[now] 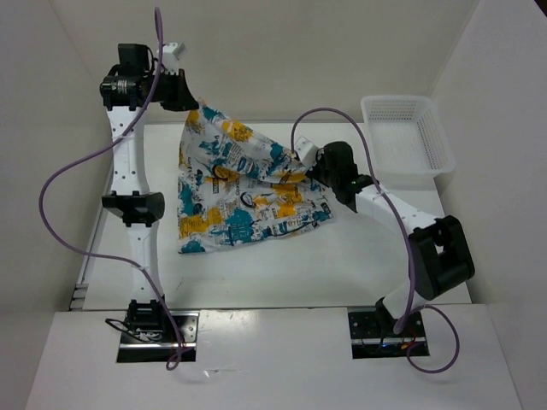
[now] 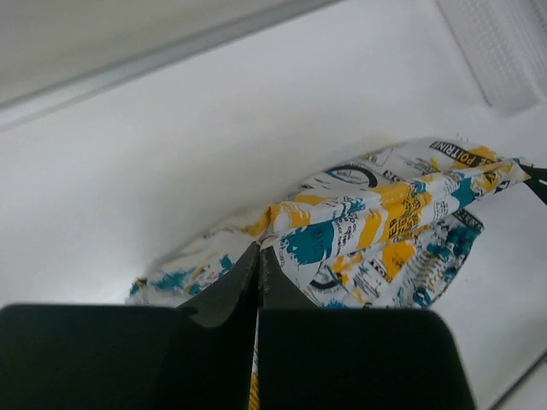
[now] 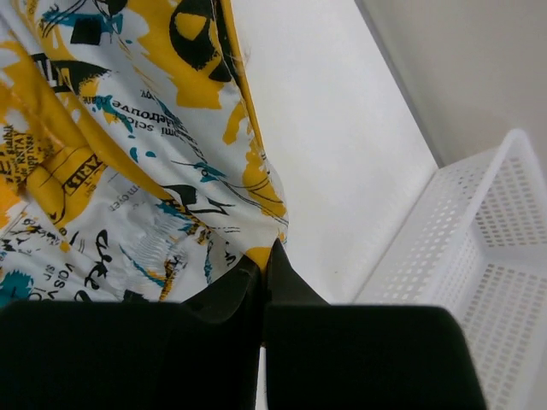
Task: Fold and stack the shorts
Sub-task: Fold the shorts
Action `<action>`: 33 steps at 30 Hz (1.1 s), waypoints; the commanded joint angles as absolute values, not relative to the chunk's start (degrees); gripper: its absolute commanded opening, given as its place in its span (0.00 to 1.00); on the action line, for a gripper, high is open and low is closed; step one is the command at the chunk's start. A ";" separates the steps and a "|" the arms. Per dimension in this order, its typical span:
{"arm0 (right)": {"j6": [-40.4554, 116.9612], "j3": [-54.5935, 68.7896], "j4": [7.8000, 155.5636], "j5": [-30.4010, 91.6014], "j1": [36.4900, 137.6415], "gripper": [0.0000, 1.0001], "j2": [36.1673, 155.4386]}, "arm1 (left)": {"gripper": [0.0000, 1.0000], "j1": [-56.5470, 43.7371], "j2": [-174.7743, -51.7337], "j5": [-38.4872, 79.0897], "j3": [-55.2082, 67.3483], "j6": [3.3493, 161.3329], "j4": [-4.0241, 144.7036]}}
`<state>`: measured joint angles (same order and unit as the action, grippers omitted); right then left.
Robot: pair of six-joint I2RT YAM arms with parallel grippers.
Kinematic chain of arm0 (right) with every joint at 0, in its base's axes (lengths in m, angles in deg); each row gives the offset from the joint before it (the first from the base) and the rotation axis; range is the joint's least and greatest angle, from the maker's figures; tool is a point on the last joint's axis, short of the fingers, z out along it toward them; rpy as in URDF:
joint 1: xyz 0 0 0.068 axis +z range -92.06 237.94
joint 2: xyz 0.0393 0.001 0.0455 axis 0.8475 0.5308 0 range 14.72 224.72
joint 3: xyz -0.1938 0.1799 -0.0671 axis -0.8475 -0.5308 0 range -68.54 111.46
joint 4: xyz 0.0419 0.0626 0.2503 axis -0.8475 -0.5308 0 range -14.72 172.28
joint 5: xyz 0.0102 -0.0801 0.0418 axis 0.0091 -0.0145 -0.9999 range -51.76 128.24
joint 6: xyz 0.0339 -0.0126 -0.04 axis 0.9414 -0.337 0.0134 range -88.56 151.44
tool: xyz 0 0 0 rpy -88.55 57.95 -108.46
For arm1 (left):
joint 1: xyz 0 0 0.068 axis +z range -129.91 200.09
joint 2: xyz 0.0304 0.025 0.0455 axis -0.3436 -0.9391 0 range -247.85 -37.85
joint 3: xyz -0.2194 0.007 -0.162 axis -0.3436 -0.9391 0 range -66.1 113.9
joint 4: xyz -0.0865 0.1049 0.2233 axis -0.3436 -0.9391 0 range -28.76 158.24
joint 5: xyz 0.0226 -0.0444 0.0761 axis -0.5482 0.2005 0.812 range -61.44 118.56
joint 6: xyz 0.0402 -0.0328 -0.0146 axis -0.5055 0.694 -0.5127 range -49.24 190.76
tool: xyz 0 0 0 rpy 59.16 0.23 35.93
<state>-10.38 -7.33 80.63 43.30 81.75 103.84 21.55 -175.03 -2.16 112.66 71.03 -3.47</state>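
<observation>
The left gripper (image 1: 193,103) clamps one raised corner of the shorts (image 1: 244,192), the right gripper (image 1: 301,159) pinches the opposite edge; the cloth drapes down onto the tabletop (image 1: 359,256). Either thin pinch may slip under tension, collapsing the fold crookedly.

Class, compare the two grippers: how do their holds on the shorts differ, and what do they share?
The left gripper grips the shorts at their far corner; the right gripper grips their side towards the basket. The left arm reaches out nearly straight; the right arm is bent sharply. Both are shut on the shorts.
</observation>
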 commanded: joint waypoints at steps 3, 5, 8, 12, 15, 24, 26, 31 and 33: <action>-11.28 -12.98 81.49 45.98 81.14 0.00 96.99 | 0.00 24.23 -174.08 -6.32 113.64 70.76 -6.30; -11.80 -15.00 80.96 45.98 81.67 0.00 95.15 | 0.00 24.23 -171.28 -9.04 108.93 70.76 -6.30; -11.80 -16.94 80.34 45.98 83.25 0.00 94.01 | 0.00 21.69 -161.89 -9.67 96.56 70.76 -6.30; -12.42 -17.47 80.34 45.36 83.95 0.00 93.48 | 0.00 17.73 -128.90 -1.71 36.08 70.76 37.02; -13.03 -17.47 78.95 45.36 84.48 0.00 93.47 | 0.00 13.25 -105.82 12.55 0.74 70.76 58.21; -17.16 -16.52 71.15 44.66 89.67 0.00 92.68 | 0.00 15.96 -97.45 18.82 -10.81 70.76 54.54; -18.74 -15.89 66.83 42.73 89.67 0.00 91.54 | 0.00 16.83 -95.34 17.23 -12.30 70.76 50.93; -21.21 -20.54 60.40 42.55 95.37 0.00 88.47 | 0.00 16.84 -84.55 17.75 -24.33 70.76 50.48; -22.43 -21.16 58.56 41.32 95.99 0.00 87.94 | 0.00 16.84 -82.07 13.31 -24.35 70.76 43.42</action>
